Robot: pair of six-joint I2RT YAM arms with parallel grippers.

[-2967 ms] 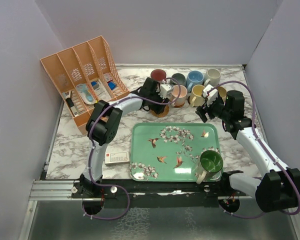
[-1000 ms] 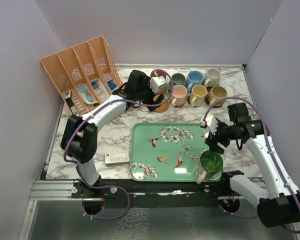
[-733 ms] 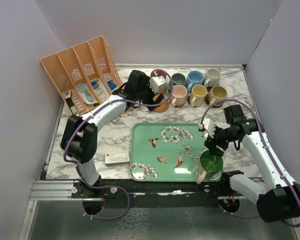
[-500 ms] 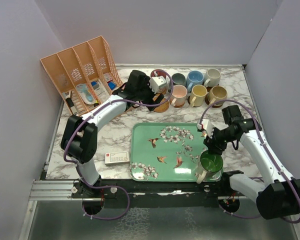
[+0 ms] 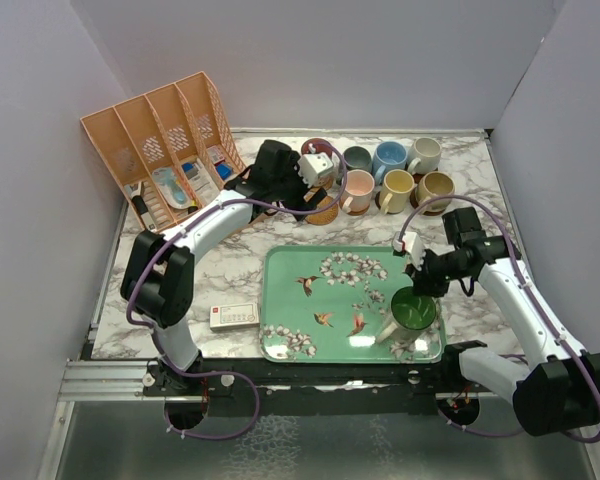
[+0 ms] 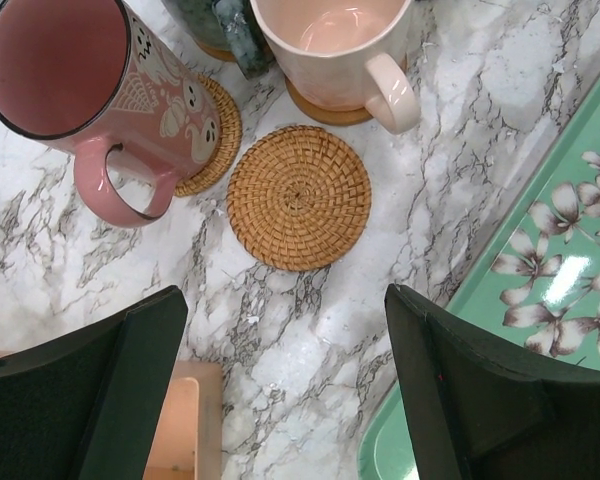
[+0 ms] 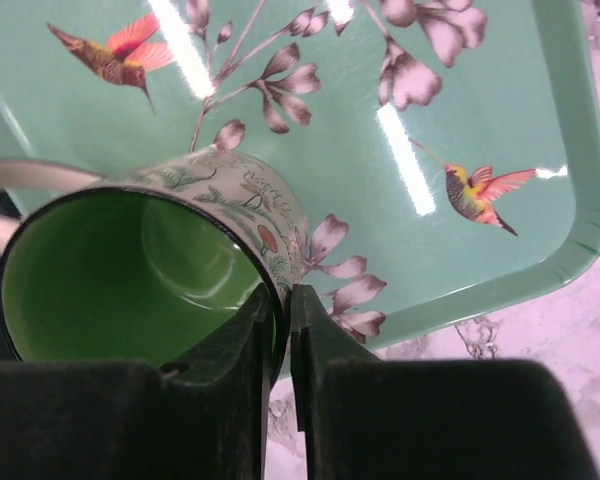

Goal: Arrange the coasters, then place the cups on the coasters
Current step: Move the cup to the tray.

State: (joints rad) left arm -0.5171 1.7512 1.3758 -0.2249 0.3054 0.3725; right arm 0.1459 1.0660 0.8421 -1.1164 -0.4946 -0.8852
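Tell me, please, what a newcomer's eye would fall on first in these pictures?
Most striking is the green floral rectangular tray at near centre, where the right pincer is shut on the rim of a green ceramic mug. Behind it, colourful ceramic mugs cluster along the far edge, and the open left pincer hovers over one empty round woven coaster. A peach plastic file rack stands at the far left.

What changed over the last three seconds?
The right gripper came from the back mugs down to the tray, shut on the rim of the green mug and tilted it up. The left gripper, open, shifted slightly back above the empty coaster. The back mugs stayed put.
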